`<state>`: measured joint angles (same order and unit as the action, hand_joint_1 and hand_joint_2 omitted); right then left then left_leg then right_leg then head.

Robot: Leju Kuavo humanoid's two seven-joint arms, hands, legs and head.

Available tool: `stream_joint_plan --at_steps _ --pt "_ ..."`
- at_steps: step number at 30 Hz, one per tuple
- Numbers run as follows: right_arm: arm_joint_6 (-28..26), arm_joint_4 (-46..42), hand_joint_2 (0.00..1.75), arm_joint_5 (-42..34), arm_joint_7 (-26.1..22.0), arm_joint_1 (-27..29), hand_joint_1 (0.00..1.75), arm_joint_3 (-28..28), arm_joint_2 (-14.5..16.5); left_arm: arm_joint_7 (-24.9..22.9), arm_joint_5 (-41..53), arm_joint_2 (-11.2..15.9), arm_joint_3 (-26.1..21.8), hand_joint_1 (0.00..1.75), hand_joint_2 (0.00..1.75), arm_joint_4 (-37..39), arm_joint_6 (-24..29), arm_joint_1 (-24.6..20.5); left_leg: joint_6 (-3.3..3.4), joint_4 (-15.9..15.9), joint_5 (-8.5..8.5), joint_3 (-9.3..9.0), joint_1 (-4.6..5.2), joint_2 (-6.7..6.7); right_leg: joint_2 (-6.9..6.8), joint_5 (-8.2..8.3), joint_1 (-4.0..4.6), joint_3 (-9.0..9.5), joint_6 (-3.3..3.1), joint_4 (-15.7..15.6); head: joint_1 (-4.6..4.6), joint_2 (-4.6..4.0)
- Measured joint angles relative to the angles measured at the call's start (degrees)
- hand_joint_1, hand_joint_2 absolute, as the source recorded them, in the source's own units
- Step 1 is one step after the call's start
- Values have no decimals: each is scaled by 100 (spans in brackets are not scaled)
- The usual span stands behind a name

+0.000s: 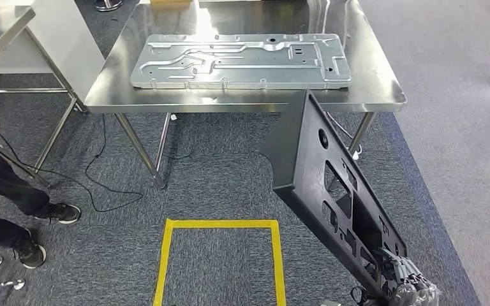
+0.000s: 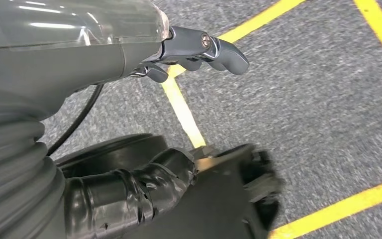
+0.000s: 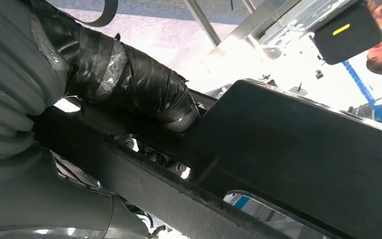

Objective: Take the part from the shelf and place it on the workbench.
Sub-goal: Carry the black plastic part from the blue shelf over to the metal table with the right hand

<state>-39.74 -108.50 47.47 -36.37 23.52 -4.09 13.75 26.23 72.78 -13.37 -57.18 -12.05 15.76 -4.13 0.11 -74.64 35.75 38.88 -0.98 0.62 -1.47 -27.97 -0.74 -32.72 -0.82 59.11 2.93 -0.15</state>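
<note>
The right hand's tape-wrapped thumb [image 3: 144,94] lay pressed along the edge of the black part [image 3: 288,144], with darker fingers [image 3: 151,154] showing through a cut-out below it, so the right hand [image 1: 405,280] gripped the part at its lower end. From that grip the part [image 1: 332,185] rose at a slant, tilted on edge, a flat black panel pierced with round and angular openings, its upper corner reaching up in front of the near edge of the steel workbench [image 1: 383,83] without resting on it. The left hand [image 2: 199,50] hung low above grey carpet, its grey fingers [image 2: 229,55] loosely curled around nothing, above a yellow tape line [image 2: 184,109]; its thumb [image 2: 134,186] was wrapped in black tape. On the workbench top lay a large silver stamped metal plate [image 1: 239,60], flat and well apart from the black part. On the carpet between robot and bench was a yellow tape square [image 1: 220,255]. A black cable [image 1: 102,172] trailed across the floor by the bench legs. At the left edge stood a person [image 1: 6,191] in dark clothes and black shoes, beside a second steel table [image 1: 0,32].
</note>
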Motion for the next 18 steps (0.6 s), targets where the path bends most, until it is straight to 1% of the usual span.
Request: stream_joint_plan --at_steps 1,2,3,4,5,6,7,8,9,10,11,12,13,14,15,16,17,18 --pt "0 0 175 0 -1 0 175 0 0 0 0 1 0 0 175 -1 0 5 20 219 -166 -107 5 -22 -34 -5 11 12 -2 1 0 0" --pt "0 0 175 0 -4 -1 175 0 1 0 0 1 0 0 175 -1 0 4 52 601 -379 -298 16 -73 -69 -12 19 29 0 1 -1 0" --pt "0 0 175 0 -8 -1 175 0 1 0 0 2 0 0 175 -1 0 -1 89 1012 -543 -495 43 -171 -105 -24 34 45 12 7 1 0" --pt "0 0 175 0 -13 0 175 -1 2 0 0 2 0 0 175 -1 0 -11 122 1319 -645 -636 69 -251 -136 -36 46 57 32 11 1 0" --pt "0 0 175 0 -16 0 175 -1 3 0 0 2 0 0 175 -1 0 -20 148 1508 -688 -714 94 -309 -171 -46 54 66 56 14 2 0" --pt "0 0 175 0 -18 0 175 -1 3 0 0 2 0 0 175 -1 0 -22 165 1572 -681 -727 117 -324 -207 -51 58 71 83 13 3 0" --pt "0 -1 175 1 -20 0 175 -1 4 0 0 2 0 0 175 -1 -1 -17 184 1590 -695 -720 117 -277 -246 -54 56 82 112 5 3 0" --pt "0 -2 175 2 -21 -2 175 -1 5 1 0 1 0 0 175 -1 -5 -9 209 1617 -718 -734 107 -235 -246 -70 46 93 146 15 3 0" --pt "0 -3 175 4 -23 -3 175 -1 6 4 0 1 0 0 175 -1 -14 -2 238 1647 -744 -751 94 -191 -197 -120 35 82 180 67 4 0" --pt "0 -4 175 7 -25 -2 175 -2 7 8 0 0 -1 0 175 -1 -27 -4 272 1676 -773 -766 78 -152 -117 -229 26 24 210 213 5 0" --pt "0 -4 175 11 -26 -1 175 -2 7 13 1 -1 -1 0 175 0 -45 -10 296 1691 -793 -777 69 -118 -18 -387 9 -89 235 466 7 0" --pt "0 -1 175 17 -26 3 175 -3 7 19 1 -2 -1 0 175 0 -66 -17 311 1693 -800 -771 70 -76 51 -570 3 -253 252 808 7 0" --pt "0 4 175 26 -27 7 175 -3 7 25 1 -2 -1 0 175 0 -84 -18 320 1690 -802 -766 70 -35 81 -724 -3 -431 265 1169 7 0" --pt "0 9 175 37 -28 10 175 -4 7 29 1 -2 -1 0 175 1 -101 -14 319 1686 -802 -765 70 14 90 -788 -10 -560 278 1423 7 0" --pt "0 12 175 45 -29 12 175 -4 7 33 1 -2 -1 0 175 1 -114 -10 315 1677 -799 -765 67 70 93 -740 -20 -606 288 1495 6 0" --pt "0 13 175 52 -31 12 175 -4 7 35 1 -2 -2 0 175 1 -125 -7 306 1664 -793 -765 62 130 103 -586 -35 -549 296 1350 6 0" --pt "0 13 175 56 -32 11 175 -4 7 38 1 -2 -2 0 175 1 -138 -8 289 1644 -782 -766 55 194 140 -366 -55 -400 304 1020 7 0" --pt "0 15 175 59 -33 9 175 -4 7 40 2 -3 -2 0 175 1 -151 -11 263 1618 -765 -761 53 249 234 -203 -77 -233 307 657 8 0"
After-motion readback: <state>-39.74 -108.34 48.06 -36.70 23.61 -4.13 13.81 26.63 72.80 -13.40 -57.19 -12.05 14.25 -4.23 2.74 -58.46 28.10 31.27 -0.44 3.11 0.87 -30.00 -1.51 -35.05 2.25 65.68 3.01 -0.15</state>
